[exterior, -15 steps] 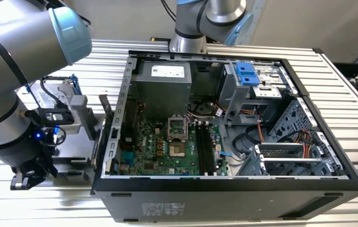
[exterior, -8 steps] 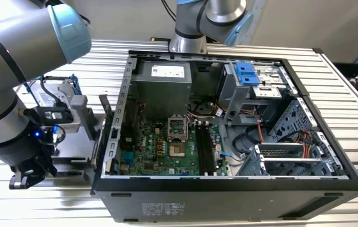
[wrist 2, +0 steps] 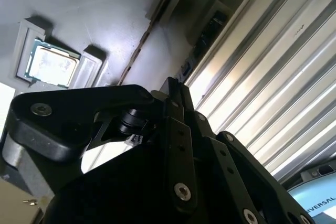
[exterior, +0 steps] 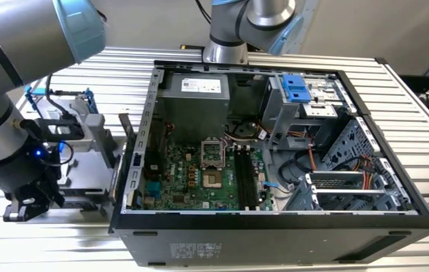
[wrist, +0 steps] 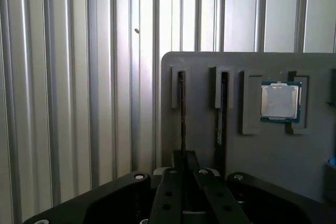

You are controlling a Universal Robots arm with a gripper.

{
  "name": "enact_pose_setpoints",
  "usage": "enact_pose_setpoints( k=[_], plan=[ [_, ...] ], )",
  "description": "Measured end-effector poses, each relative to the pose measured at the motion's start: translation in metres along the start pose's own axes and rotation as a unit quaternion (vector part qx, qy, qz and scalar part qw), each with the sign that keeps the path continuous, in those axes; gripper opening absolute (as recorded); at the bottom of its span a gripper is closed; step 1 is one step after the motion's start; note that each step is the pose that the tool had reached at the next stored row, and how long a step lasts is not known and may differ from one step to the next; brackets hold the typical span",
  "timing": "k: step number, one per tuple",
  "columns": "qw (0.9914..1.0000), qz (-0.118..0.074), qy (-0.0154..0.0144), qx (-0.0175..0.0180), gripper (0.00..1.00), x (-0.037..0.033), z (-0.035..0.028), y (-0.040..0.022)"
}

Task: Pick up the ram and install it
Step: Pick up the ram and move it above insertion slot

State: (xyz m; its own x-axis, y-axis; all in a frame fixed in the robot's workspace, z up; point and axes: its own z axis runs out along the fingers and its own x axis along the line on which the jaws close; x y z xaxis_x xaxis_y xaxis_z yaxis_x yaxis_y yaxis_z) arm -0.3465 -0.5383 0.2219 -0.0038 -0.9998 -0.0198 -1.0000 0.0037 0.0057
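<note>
The black claw gripper [wrist: 184, 156] hangs at the middle of the ram [wrist: 181, 111], a dark, narrow circuit-board stick standing on edge in the outermost slot of a flat grey plastic tray [wrist: 273, 150]. The ram's long axis runs along the slot. A second dark stick [wrist: 222, 108] lies parallel in the tray's next slot, beside a square silver-lidded processor chip [wrist: 280, 102]. The claw is closed.

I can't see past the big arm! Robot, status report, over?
Claw at gray holder, lined up with ram. Ram on edge in holder slot, not in computer case yet. Nothing seen blocking.
</note>
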Motion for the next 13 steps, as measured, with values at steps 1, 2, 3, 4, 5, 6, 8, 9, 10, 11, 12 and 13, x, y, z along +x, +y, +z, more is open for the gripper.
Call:
enact_pose_setpoints(
  k=[1,2,3,4,5,6,8,9,10,11,12,13],
  plan=[
    [1.00000,0.000,0.0003,0.0001,0.00,-0.0004,-0.0018,0.0000],
    [1.00000,0.000,0.0006,0.0000,0.00,-0.0006,-0.0034,0.0000],
    [1.00000,0.000,0.0008,0.0000,0.00,-0.0006,-0.0052,0.0000],
    [1.00000,0.000,0.0008,0.0000,0.00,-0.0007,-0.0075,0.0001],
    [1.00000,0.001,0.0008,0.0000,0.00,-0.0007,-0.0110,0.0001],
    [1.00000,0.001,0.0008,0.0000,0.00,-0.0009,-0.0156,0.0001],
    [1.00000,0.001,0.0008,0.0000,0.00,-0.0010,-0.0244,0.0002],
    [1.00000,0.001,0.0007,0.0001,0.00,-0.0011,-0.0291,0.0002],
    [1.00000,0.001,0.0008,0.0000,0.00,-0.0012,-0.0335,0.0003],
    [1.00000,0.001,0.0008,0.0000,0.00,-0.0013,-0.0383,0.0003],
    [1.00000,0.001,0.0008,0.0000,0.00,-0.0014,-0.0420,0.0003],
    [1.00000,0.001,0.0007,0.0001,0.00,-0.0015,-0.0452,0.0003]
  ],
)
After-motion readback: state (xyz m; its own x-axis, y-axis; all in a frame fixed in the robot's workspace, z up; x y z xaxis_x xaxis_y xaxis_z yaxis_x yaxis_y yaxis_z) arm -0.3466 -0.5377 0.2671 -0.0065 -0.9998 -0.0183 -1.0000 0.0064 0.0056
